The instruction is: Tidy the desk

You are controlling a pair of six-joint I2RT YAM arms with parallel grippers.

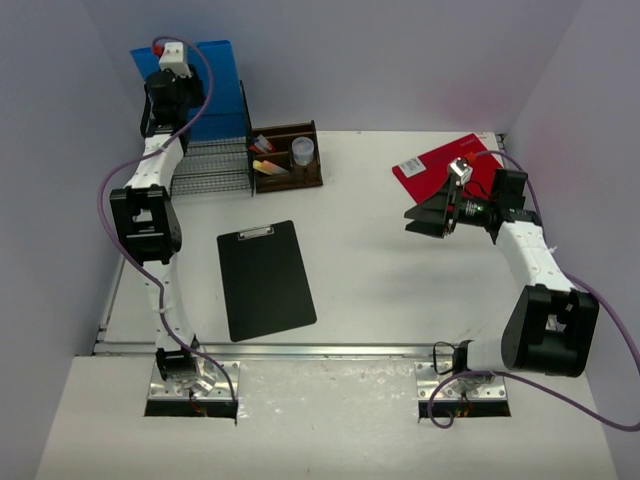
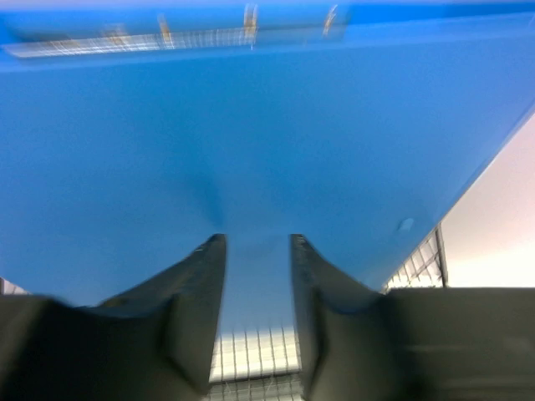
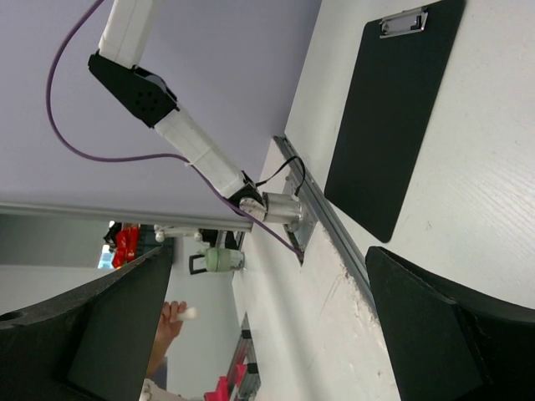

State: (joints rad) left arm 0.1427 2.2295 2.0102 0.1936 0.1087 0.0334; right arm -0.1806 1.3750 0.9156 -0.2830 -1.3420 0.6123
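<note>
The white desk [image 1: 380,270] carries a black clipboard [image 1: 265,280] left of centre and a red folder [image 1: 440,165] at the back right. My left gripper [image 1: 172,92] is raised at the back left against a blue folder [image 1: 218,88] that stands in a wire rack [image 1: 212,165]. In the left wrist view the blue folder [image 2: 267,134] fills the frame. The left gripper [image 2: 257,242] has its jaws a little apart, with the folder's face just beyond the tips. My right gripper [image 1: 428,216] hovers wide open over the desk's right half, holding nothing.
A brown wooden organizer [image 1: 287,157] with a small cup and pens stands beside the rack. The silver rail [image 1: 300,350] runs along the front edge. The right wrist view shows the right gripper [image 3: 272,284], the clipboard [image 3: 393,109] and the rail [image 3: 326,217].
</note>
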